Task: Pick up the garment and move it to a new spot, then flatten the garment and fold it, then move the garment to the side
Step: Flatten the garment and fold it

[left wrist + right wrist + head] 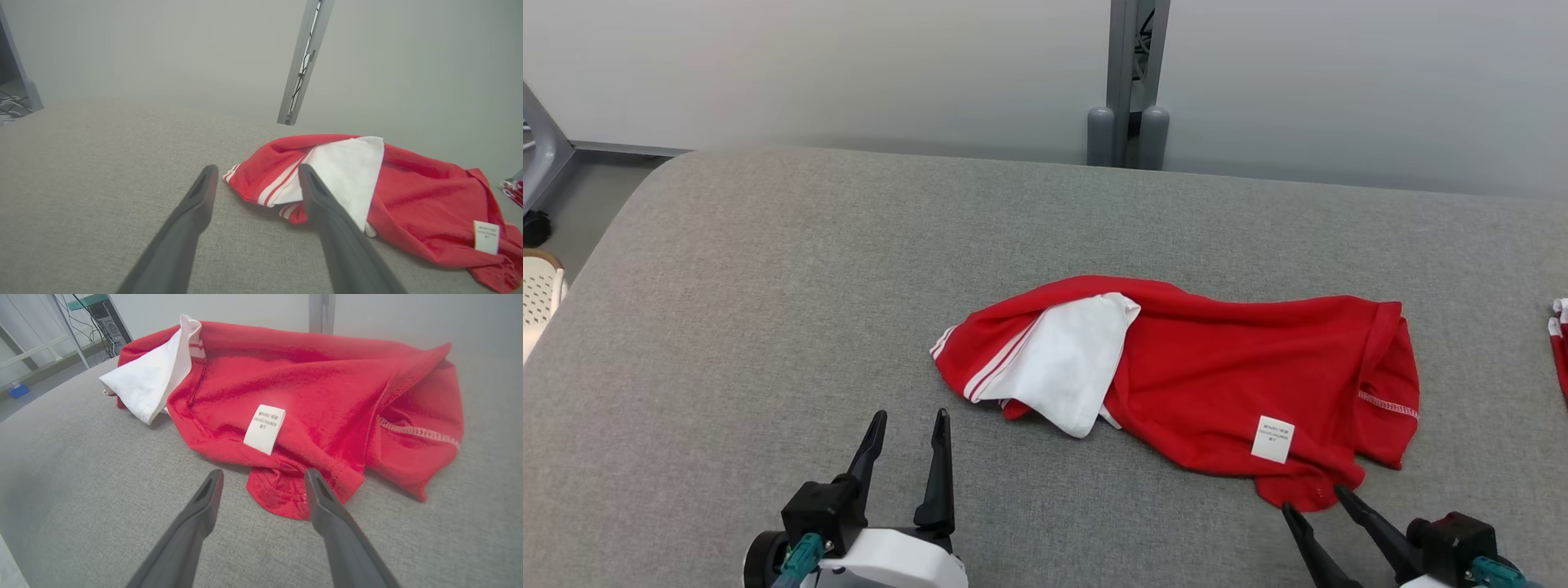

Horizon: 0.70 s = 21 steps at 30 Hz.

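A crumpled red garment (1225,367) with a white panel, white stripes and a white care label lies right of centre on the grey padded table (768,286). In the left wrist view the garment (416,192) lies ahead and to the right; in the right wrist view the garment (318,392) spreads just beyond the fingertips. My left gripper (911,418) stands open near the front edge, a short way left of the striped end, touching nothing. My right gripper (1313,496) is open at the garment's near hem, with nothing between its fingers.
A grey post (1129,90) rises behind the table's far edge against a pale wall. More red and white cloth (1560,343) peeks in at the right edge. A pale perforated object (541,294) sits off the table's left side.
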Available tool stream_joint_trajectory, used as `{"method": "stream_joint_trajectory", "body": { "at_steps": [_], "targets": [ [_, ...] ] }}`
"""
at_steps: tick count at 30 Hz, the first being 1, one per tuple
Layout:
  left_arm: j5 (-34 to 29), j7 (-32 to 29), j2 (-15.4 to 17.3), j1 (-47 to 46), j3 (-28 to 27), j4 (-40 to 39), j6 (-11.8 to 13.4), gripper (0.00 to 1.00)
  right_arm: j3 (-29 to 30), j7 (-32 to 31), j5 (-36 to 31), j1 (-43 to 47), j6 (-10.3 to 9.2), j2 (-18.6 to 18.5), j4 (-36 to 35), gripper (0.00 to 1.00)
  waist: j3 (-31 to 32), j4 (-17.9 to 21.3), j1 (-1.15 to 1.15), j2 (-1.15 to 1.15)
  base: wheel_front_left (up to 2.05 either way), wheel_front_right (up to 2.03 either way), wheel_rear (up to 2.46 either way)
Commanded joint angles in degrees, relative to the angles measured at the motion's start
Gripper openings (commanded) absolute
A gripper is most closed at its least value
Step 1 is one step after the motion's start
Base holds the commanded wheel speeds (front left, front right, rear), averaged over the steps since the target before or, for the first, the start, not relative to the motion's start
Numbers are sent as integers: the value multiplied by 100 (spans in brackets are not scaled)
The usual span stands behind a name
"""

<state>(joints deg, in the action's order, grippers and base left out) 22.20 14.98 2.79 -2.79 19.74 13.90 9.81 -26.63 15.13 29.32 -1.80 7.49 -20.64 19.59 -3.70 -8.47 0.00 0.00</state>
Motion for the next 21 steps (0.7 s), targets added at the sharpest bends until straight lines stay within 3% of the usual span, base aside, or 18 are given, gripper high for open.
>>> {"method": "stream_joint_trajectory", "body": {
  "at_steps": [1, 21],
  "targets": [
    [-5, 20, 22, -11, -11, 14, -30, 100, -55, 8, 130, -19, 1, -12, 50, 100, -1, -28, 0, 0, 0, 0, 0],
    [-15, 20, 21, -61, 13, -71, 38, 100, 114, 8, 330, -413, 1, -59, 915, 100, -225, -303, 0, 0, 0, 0, 0]
  ]
}}
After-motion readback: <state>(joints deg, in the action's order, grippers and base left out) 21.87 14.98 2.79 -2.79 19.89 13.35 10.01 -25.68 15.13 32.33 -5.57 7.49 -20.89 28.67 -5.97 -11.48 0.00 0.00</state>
